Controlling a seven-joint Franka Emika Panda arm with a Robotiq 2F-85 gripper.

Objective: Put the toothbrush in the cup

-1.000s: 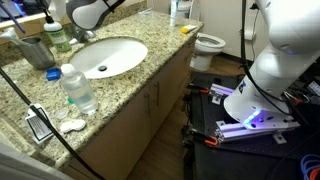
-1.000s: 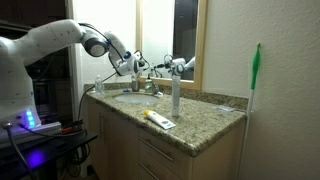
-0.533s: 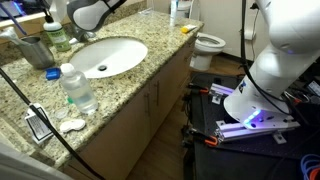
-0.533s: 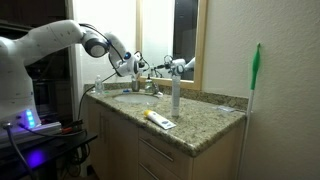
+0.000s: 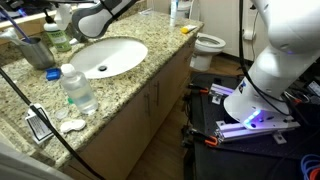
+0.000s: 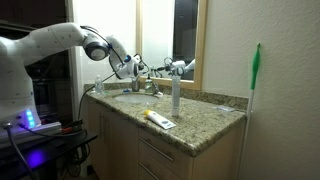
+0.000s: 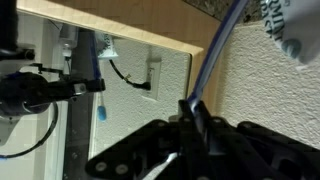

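The arm reaches in over the front edge of the worktop (image 5: pixel 130 85), and the gripper (image 5: pixel 62 16) hangs above the rear of the sink (image 5: pixel 120 55). In the wrist view the gripper (image 7: pixel 190 112) has its black fingers pressed together, pinching the toothbrush (image 7: pixel 213 55). The thin bluish stick rises out from between them and curves away toward the top of that picture. In one exterior view the toothbrush shows as a thin purple-blue stick at the cup.

The cup (image 5: pixel 36 50), a grey-green tumbler, stands upright by the back edge, just beside the sink's rim. It is near the gripper, a little below it and off to one side. A thin purple stick shows sticking out of the cup from here.

A clear bottle with a white cap (image 5: pixel 78 88) stands upright near the front edge, just beside the sink. A small yellow object (image 5: pixel 187 29) lies toward the worktop corner next to the toilet (image 5: pixel 208 42). In an exterior view the gripper (image 6: pixel 137 68) sits well above the faucet (image 6: pixel 150 84), in front of the mirror (image 6: pixel 170 40).
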